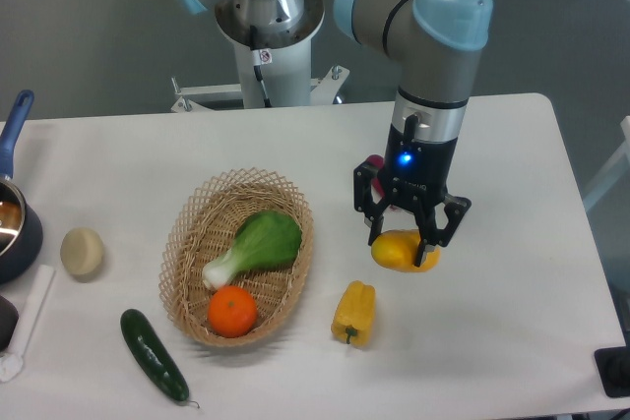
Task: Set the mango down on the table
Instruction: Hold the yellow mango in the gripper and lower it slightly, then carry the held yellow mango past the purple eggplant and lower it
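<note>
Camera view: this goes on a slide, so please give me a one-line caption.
The claw holds the mango at the white table, right of the wicker basket.

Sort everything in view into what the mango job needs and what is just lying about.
Job: smooth yellow-orange mango, two-finger gripper holding it, white table.

Lying about: woven wicker basket, round orange, leafy bok choy, yellow bell pepper, dark cucumber, beige potato, blue pot.

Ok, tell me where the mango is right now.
The mango is held in the gripper over the right half of the table, just right of the wicker basket and up-right of the yellow pepper.
</note>
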